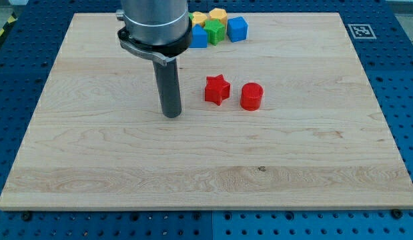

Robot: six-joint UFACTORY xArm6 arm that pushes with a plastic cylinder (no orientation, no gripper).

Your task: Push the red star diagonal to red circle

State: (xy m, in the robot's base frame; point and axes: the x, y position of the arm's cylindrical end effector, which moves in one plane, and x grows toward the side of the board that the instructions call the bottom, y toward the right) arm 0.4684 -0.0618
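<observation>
The red star (217,89) lies on the wooden board (126,173) a little right of centre. The red circle (251,97), a short cylinder, stands just to the star's right, slightly lower in the view, with a small gap between them. My tip (171,115) rests on the board to the left of the red star and slightly below it, about a block's width apart from it, not touching.
A cluster of blocks sits at the view's top: a blue cube (237,29), a green star (214,31), a blue block (199,37), and yellow blocks (217,15) behind them. The arm's grey housing (155,23) hides the cluster's left part.
</observation>
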